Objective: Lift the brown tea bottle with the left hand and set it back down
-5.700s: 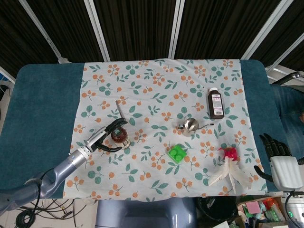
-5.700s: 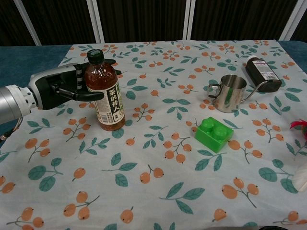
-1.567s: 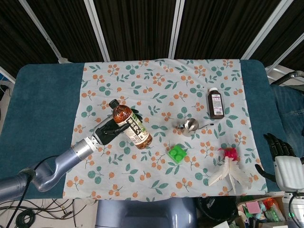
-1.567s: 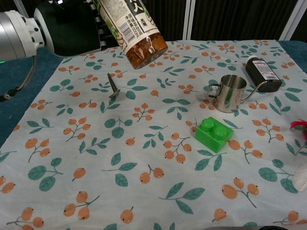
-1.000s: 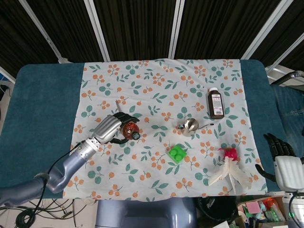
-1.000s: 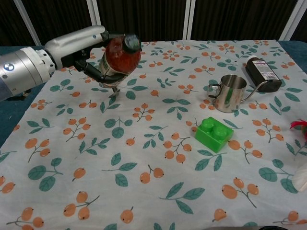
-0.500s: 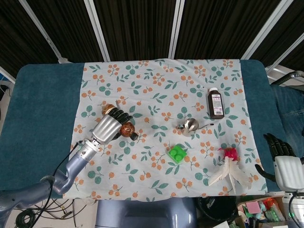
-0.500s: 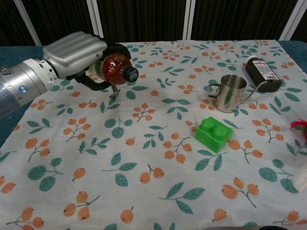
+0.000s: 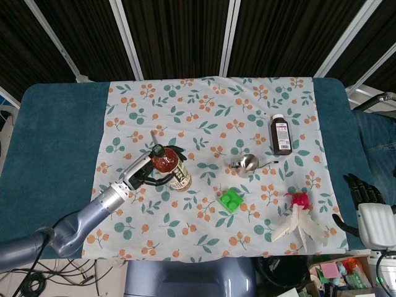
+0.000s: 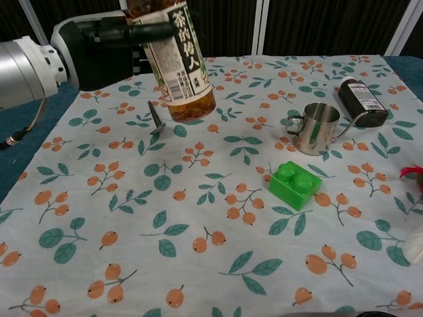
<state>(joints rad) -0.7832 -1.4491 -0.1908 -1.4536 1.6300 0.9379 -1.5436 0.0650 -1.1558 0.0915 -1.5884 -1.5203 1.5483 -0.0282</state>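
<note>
The left hand [image 10: 99, 46] is wrapped tight around the brown tea bottle [image 10: 175, 63], with one finger [image 10: 149, 30] lying across its white label. The bottle is up in the air, above the flowery cloth [image 10: 198, 218] and not touching it. It leans a little, and in the chest view its top goes past the edge of the picture. In the head view the bottle [image 9: 170, 167] shows its dark cap and sits in the left hand [image 9: 145, 172] to the left of the metal cup [image 9: 247, 163]. A small thin metal thing [image 10: 156, 119] stands on the cloth just below and to the left of the bottle. The metal cup [image 10: 316, 129] stands on the cloth well to the right of the bottle, and it has a long thin spout. A dark bottle [image 10: 362, 100] lies on its side just past the cup, on the right. A green block [image 10: 295, 185] rests on the cloth near the cup, a bit closer to the robot. A toy with a red top and white feathers [image 9: 300, 219] lies to the right of the green block. The right hand [image 9: 359, 192] is far off by the right edge of the table [image 9: 55, 136], away from the cup, holding nothing, with its dark fingers spread apart.
</note>
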